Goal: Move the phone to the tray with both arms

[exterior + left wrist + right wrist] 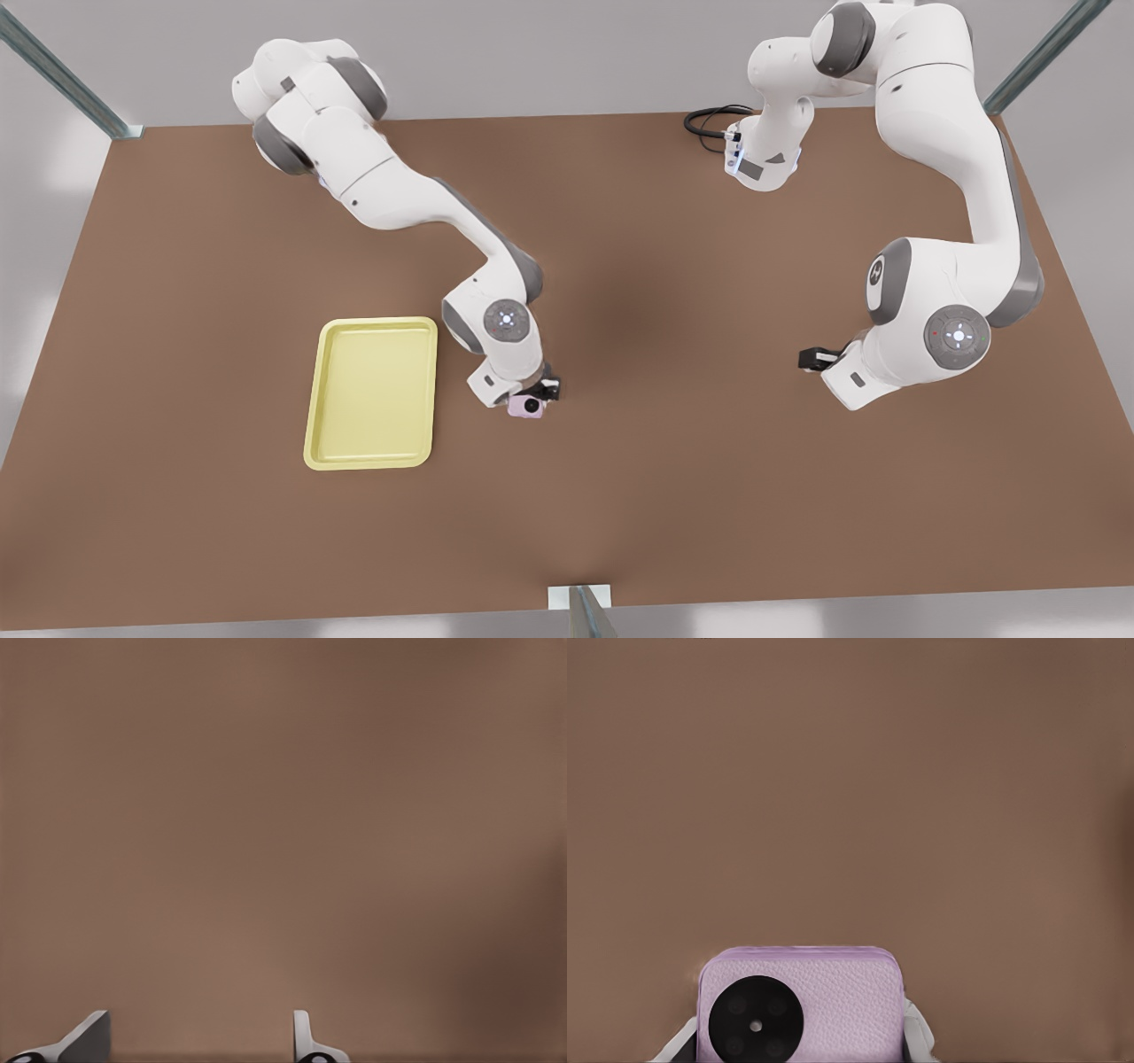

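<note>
The pale pink phone (527, 406) with its black camera circle sits between the fingers of my right gripper (534, 395), just to the front view's right of the pale yellow tray (312, 400). In the right wrist view the phone (833, 992) fills the gap of the right gripper (799, 1047), with a grey finger (675, 1043) pressed against each side; whether it rests on the table or hangs just above it I cannot tell. My left gripper (815, 359) waits far to the front view's right, open (199, 1045) over bare brown table.
The brown table (673, 461) stretches wide around both arms. A black cable (709, 120) loops at the far edge near the base of the arm on the front view's right. Metal frame posts (580, 611) stand at the table's edges.
</note>
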You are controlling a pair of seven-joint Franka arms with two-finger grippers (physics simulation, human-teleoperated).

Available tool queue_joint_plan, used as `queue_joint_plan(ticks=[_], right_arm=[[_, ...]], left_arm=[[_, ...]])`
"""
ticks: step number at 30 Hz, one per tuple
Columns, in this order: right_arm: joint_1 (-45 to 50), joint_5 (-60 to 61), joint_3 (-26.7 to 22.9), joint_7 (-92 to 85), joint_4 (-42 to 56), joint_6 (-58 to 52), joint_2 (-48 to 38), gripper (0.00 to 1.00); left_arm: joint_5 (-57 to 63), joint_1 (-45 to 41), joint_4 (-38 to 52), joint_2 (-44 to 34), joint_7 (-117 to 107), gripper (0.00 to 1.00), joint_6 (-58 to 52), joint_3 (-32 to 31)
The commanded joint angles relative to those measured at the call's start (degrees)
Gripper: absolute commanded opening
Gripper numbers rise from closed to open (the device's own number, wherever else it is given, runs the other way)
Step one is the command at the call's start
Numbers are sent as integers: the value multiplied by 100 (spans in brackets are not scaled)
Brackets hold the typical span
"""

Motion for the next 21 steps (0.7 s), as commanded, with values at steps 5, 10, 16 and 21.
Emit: queue_joint_plan(ticks=[5, 10, 16, 21], right_arm=[[-1175, -41, 18, -2197, -2554, 1121, -1381, 77], [-2652, -41, 106, -3893, -4092, 1665, -2278, 77], [-2881, -41, 264, -3946, -4514, 2000, -2226, 100], [-2881, -41, 290, -3990, -4216, 1684, -2348, 100]], left_arm=[[-33, 0, 1, -1, -252, 100, -10, -1], [-16, -18, 10, 17, -436, 100, 34, -9], [46, -27, 10, 25, -445, 100, 43, -1], [-16, -18, 327, -212, -1298, 100, 51, -1]])
